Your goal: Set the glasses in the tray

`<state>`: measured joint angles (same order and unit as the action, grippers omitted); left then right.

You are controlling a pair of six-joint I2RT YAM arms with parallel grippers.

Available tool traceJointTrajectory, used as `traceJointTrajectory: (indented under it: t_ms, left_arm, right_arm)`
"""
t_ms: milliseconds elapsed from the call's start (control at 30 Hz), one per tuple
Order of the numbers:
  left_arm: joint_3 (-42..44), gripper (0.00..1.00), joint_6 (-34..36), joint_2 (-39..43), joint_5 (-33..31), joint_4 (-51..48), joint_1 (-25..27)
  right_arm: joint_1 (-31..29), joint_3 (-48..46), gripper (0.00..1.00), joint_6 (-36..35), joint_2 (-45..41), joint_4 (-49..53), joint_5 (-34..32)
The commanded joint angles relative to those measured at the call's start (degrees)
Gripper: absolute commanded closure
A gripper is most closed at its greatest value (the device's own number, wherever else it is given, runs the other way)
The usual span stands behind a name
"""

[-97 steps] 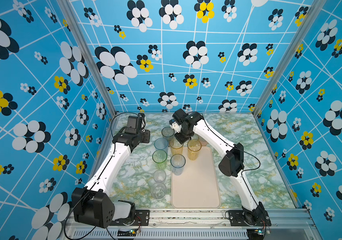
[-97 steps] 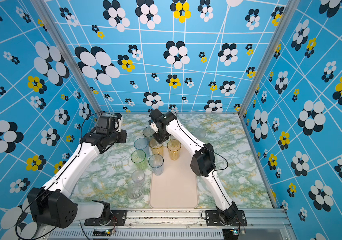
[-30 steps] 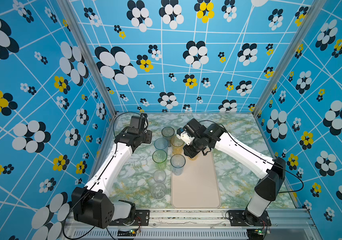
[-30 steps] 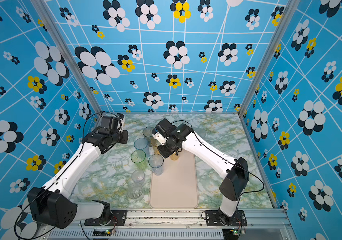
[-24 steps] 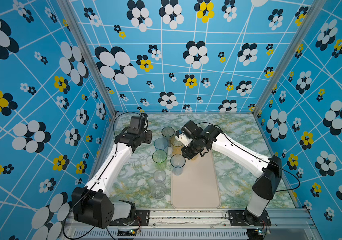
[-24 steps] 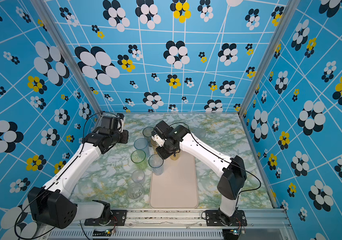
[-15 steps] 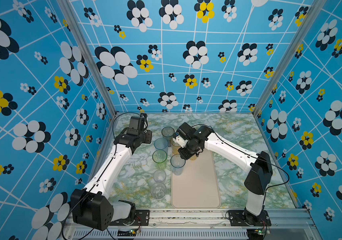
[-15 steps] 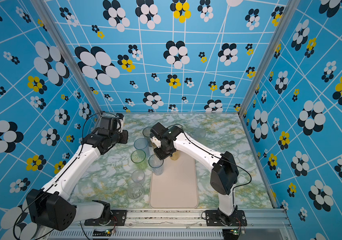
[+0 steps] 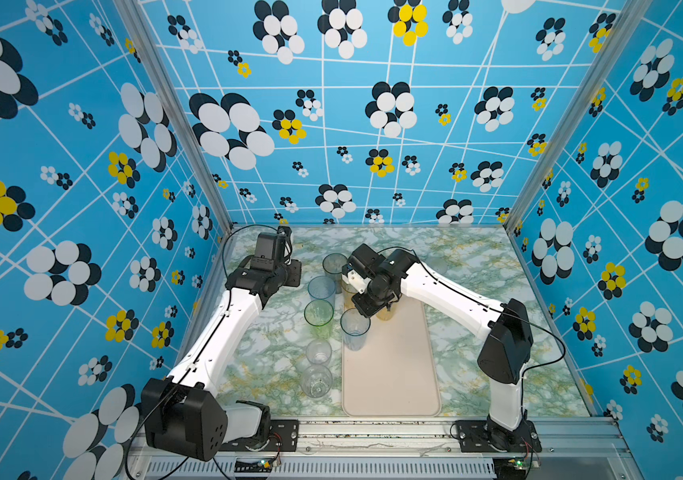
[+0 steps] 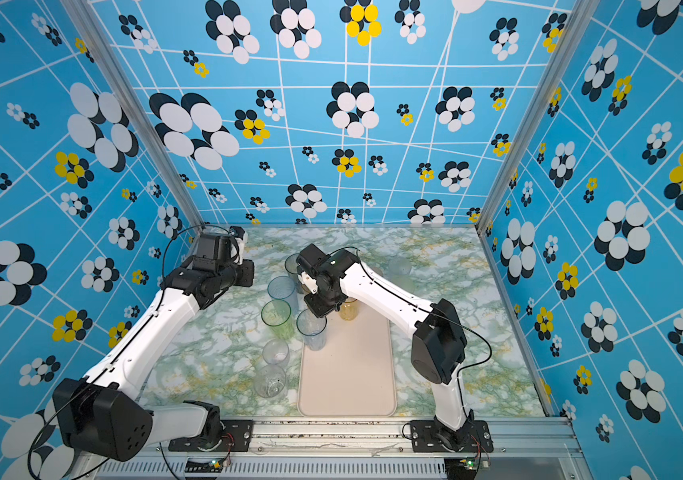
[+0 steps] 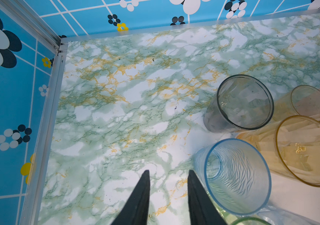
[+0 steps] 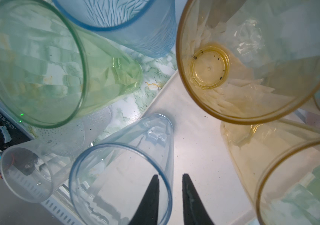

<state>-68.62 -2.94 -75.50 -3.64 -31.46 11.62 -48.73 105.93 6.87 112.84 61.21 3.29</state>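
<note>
Bluish tumbler (image 12: pixel 116 165) rim sits between slightly parted right fingers (image 12: pixel 149 198); left fingers (image 11: pixel 137 200) ajar, empty.

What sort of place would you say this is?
Likely a robot test booth: flower-print walls, two robot arms bolted to a metal rail, glasses and a tray on a marble-look tabletop.

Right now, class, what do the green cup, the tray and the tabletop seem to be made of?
The green cup: see-through, tinted and glossy with faceted walls; plastic or glass, likely plastic.
The tray: probably matte cream plastic; smooth, dull surface.
The tabletop: perhaps a printed marble-look film; flat green and gold veins, slight sheen.
</note>
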Motion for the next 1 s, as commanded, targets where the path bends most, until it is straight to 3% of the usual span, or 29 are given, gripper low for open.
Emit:
traceJointTrajectory:
  t_ms: [0, 267, 967]
  left_arm:
    - [0.95, 0.65, 0.83, 1.68, 0.86, 0.7, -0.5]
    - [1.0, 0.65, 0.83, 1.81, 1.0, 0.7, -0.59]
    - [0.95, 0.65, 0.92, 1.67, 1.31, 0.56, -0.83]
  right_arm:
    - [-0.49, 1.61, 0.78, 0.33, 0.72, 2.42, -1.08]
    - [-0.84, 1.67, 0.89, 0.16, 1.15, 2.16, -1.67]
    - [-0.27, 2.52, 0.9, 0.86, 1.43, -0.13, -5.52]
